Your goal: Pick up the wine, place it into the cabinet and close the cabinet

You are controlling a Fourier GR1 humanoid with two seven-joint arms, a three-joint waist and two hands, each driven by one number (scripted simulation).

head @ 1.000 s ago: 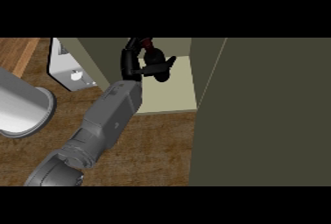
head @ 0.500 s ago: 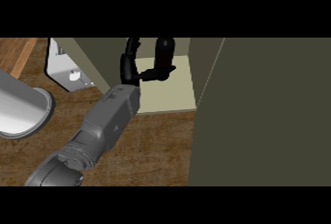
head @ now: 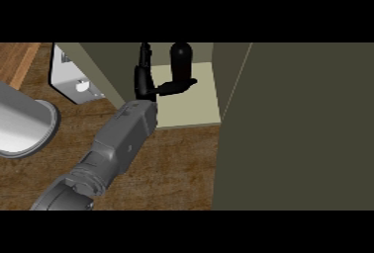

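The wine bottle (head: 180, 58) is dark and stands upright on the pale shelf of the cabinet (head: 194, 111), near its back. My left hand (head: 146, 86) reaches into the cabinet just left of the bottle. Its fingers (head: 143, 62) point straight toward the back, apart from the bottle, and its thumb (head: 179, 87) stretches right to the bottle's lower part. The hand is open and holds nothing. The cabinet's dark door (head: 300, 128) stands open and fills the right side of the view. My right hand is not in sight.
A large metal pot (head: 22, 126) stands on the wooden counter (head: 171, 168) at the left. A grey-white appliance (head: 76, 81) sits beside the cabinet's left wall. The open door hides everything to the right.
The left hand's fingers, curled round the bottle a second ago, have straightened and come off it. The bottle now stands by itself, slightly deeper in the cabinet.
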